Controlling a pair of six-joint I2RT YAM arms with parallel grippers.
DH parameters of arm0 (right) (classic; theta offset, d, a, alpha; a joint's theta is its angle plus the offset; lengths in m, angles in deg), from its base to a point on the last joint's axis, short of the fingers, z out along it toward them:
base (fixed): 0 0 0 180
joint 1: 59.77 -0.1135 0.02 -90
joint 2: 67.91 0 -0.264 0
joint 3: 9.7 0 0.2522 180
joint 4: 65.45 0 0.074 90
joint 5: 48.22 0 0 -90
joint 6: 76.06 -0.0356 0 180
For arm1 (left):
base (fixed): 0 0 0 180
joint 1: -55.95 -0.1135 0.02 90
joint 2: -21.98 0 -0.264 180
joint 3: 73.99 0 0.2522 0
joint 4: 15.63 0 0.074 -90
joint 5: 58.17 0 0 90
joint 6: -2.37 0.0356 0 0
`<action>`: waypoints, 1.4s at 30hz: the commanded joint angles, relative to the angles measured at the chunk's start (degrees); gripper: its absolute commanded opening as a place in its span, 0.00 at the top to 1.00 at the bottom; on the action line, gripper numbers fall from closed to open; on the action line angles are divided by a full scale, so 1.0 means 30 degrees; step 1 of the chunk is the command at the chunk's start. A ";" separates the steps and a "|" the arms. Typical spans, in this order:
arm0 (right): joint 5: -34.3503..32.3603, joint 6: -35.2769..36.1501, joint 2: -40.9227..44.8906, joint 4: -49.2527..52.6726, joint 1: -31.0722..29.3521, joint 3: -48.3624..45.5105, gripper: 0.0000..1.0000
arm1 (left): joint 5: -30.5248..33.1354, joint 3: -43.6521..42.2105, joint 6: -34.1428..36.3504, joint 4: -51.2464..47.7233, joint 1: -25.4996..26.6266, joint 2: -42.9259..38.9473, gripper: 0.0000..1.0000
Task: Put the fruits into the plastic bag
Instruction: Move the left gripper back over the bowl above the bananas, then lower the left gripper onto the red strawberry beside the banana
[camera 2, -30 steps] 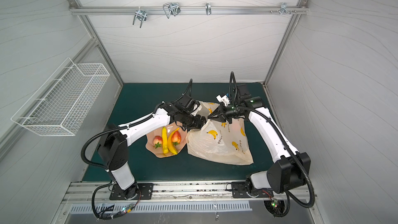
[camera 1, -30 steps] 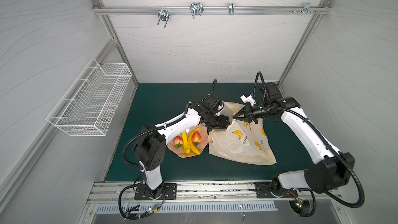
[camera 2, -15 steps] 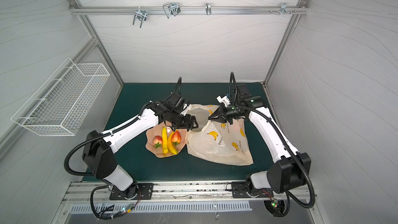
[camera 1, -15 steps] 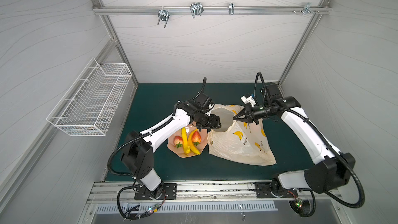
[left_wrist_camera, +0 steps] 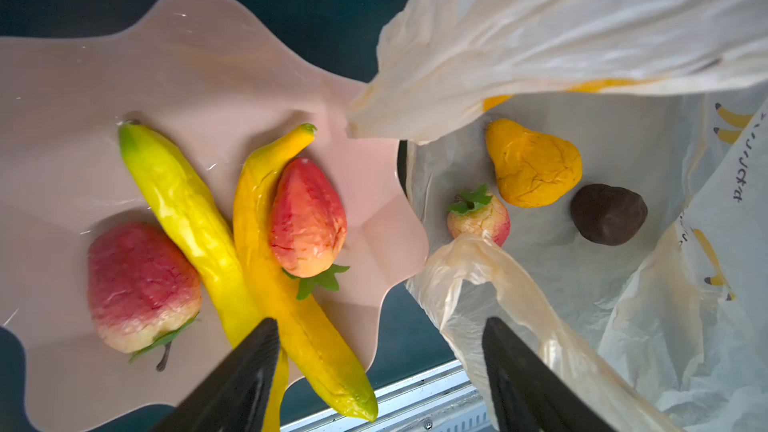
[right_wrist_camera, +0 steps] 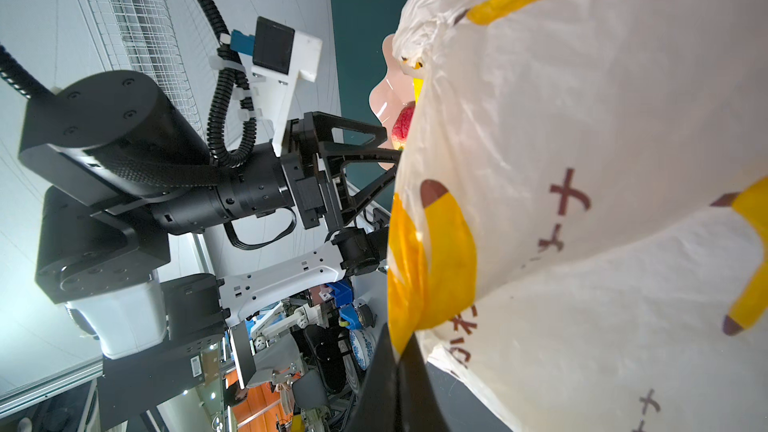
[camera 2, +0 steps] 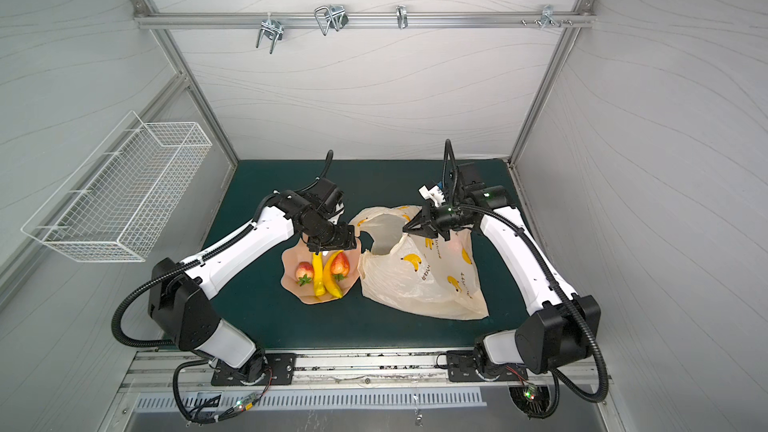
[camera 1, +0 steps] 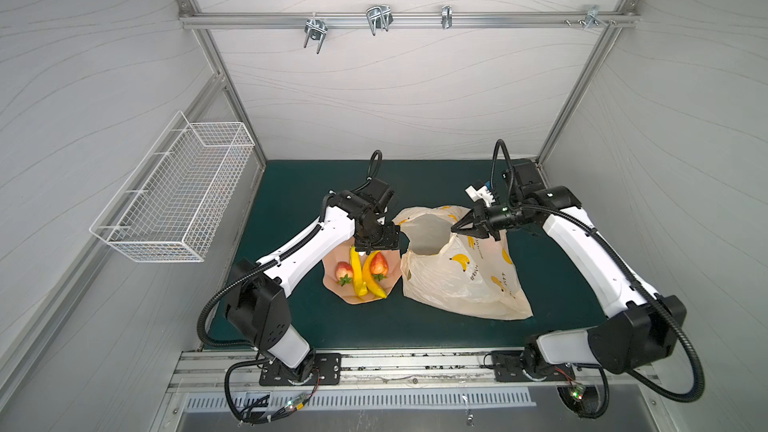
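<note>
White walls (camera 1: 395, 89) enclose a dark green mat (camera 1: 316, 184)

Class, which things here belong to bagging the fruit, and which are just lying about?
Job: plastic bag; green-tipped banana; orange-yellow banana; left strawberry; right strawberry; bagged strawberry; bagged orange fruit; bagged dark brown fruit.
Lying about: pink plate (only holds fruit); wire basket; rail hooks.

The left arm (camera 1: 307, 243) and right arm (camera 1: 590, 255) wear white shells between black joints. Ribbed black cables (right_wrist_camera: 218, 110) loop alongside.
</note>
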 commanded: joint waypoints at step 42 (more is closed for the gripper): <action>-0.0162 0.0305 0.0927 0.0558 -0.0113 0.0076 1.00 | -0.1277 -0.3657 -0.1417 0.3317 -0.1147 0.2850 0.29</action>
